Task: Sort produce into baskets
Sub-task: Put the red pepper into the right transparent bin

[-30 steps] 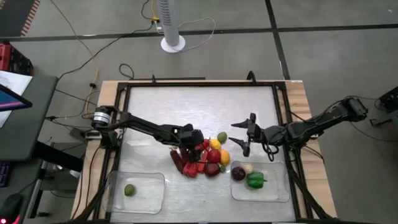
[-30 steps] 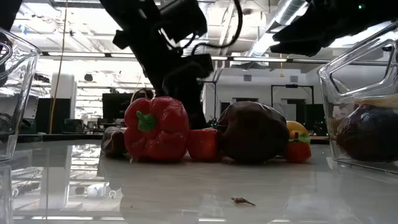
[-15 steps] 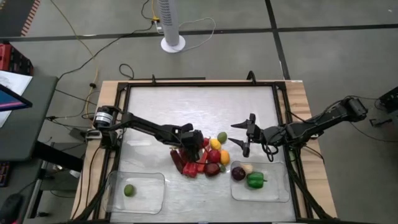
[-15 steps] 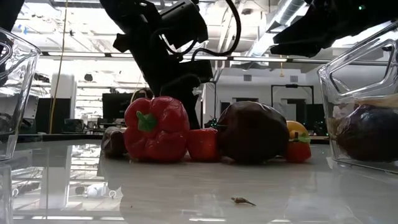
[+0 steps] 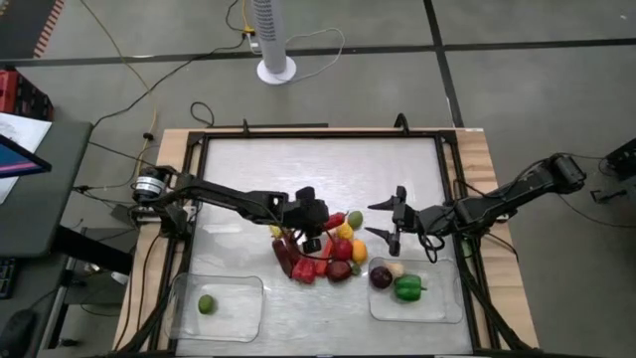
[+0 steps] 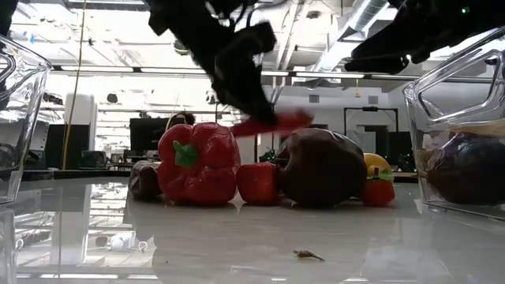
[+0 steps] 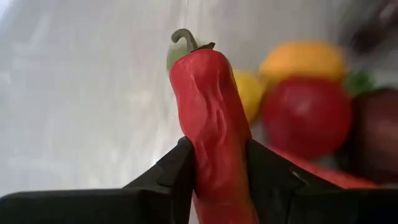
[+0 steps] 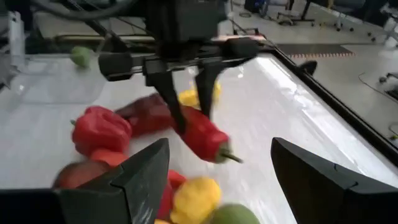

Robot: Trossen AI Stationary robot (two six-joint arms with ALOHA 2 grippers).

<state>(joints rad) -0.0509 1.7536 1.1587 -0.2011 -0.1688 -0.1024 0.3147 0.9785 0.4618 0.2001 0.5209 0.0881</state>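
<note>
The tabletop (image 5: 318, 169) was a shiny metal sheet in a black frame, and both arms reached in toward its middle. Two clear baskets sat along the near edge: the left basket (image 5: 221, 308) by the near-left corner held only a lime (image 5: 207, 303), and the right basket (image 5: 417, 306) by the near-right corner held a dark purple piece (image 5: 381, 277) and a green pepper (image 5: 407, 288), with a pale piece just behind them that I couldn't make out.

The rest of the produce was one pile (image 5: 323, 261) around the middle, a bit toward the near edge. In the low view a big red bell pepper (image 6: 197, 163) stood up front, with a dark purple piece (image 6: 319, 168) beside it and a small red piece wedged between them.

The left gripper (image 5: 326, 221) was right over the far side of that pile, fingers (image 7: 174, 174) clamped on a red chili (image 7: 211, 124). The low view showed the chili up off the tabletop, lying roughly level above the pile, with its green stem pointing away from the wrist.

The right gripper (image 5: 386, 220) hung just right of the pile, fingers (image 8: 323, 180) spread apart with nothing in them, pointing at the left gripper and its chili.
</note>
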